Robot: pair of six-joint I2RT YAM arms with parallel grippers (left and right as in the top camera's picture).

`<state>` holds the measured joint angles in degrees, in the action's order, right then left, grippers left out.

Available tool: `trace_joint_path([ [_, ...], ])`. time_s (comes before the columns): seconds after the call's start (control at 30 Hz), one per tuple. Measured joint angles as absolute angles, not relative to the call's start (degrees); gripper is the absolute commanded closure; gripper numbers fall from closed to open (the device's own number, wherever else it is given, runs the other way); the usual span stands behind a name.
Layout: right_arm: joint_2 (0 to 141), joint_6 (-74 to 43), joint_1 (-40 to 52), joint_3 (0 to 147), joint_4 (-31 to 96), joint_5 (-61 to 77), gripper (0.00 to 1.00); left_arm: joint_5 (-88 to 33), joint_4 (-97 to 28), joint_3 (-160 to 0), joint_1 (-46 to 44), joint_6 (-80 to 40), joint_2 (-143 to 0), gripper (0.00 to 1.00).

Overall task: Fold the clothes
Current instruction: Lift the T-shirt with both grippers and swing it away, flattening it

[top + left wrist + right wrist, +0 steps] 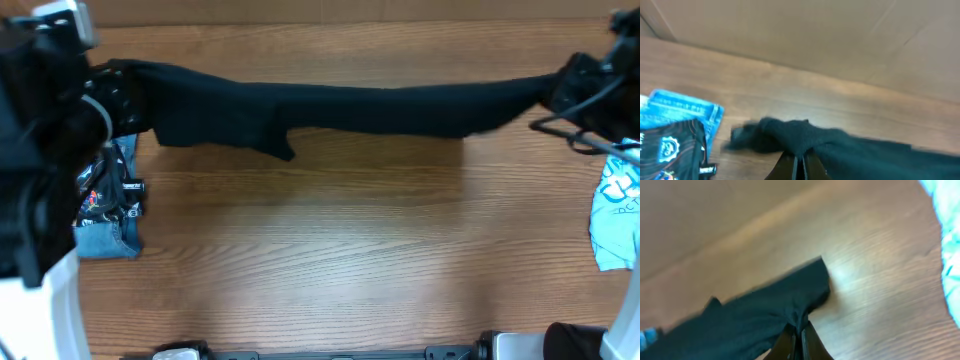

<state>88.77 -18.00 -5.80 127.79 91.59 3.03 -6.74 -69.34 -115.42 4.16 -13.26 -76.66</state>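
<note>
The wooden table (320, 260) fills the overhead view, with a tan cardboard-coloured wall (330, 12) along its 12 o'clock edge. A black garment (380, 105) is stretched in a long band across the far side of the table, from about 10 o'clock to 2 o'clock. It is wider toward 10 o'clock, where a flap sags down toward the centre. The left gripper (799, 159) holds the 10 o'clock end. In the left wrist view its fingers are pressed together on a bunched fold, and a loose tail of cloth pokes out past them. The right gripper (799, 332) holds the 2 o'clock end, its fingers likewise pinched close on the fabric, with a squared corner of cloth sticking out beyond the grip. A light blue shirt (618, 215) with white print lies at the 3 o'clock edge, partly out of view. At 9 o'clock sit folded jeans (108, 238), and on them lies a smaller black printed piece (108, 190), partly hidden by the left arm.
</note>
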Motion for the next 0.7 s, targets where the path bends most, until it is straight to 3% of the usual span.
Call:
trace_joint_path([
  [0.17, 88.6, -17.4, -5.8, 138.4, 92.9, 1.5, 0.96, -6.7, -70.1, -121.1, 4.2, -13.2, -74.6, 0.96],
  [0.37, 88.6, -16.7, -5.8, 140.5, 92.6, 1.0, 0.96, -6.7, -70.1, -122.3, 4.1, -13.3, -74.9, 0.96],
  [0.7, 105.9, -14.9, -5.7, 140.4, 86.9, 1.5, 0.96, -7.0, -61.8, -122.3, 4.1, -13.1, -94.8, 0.96],
])
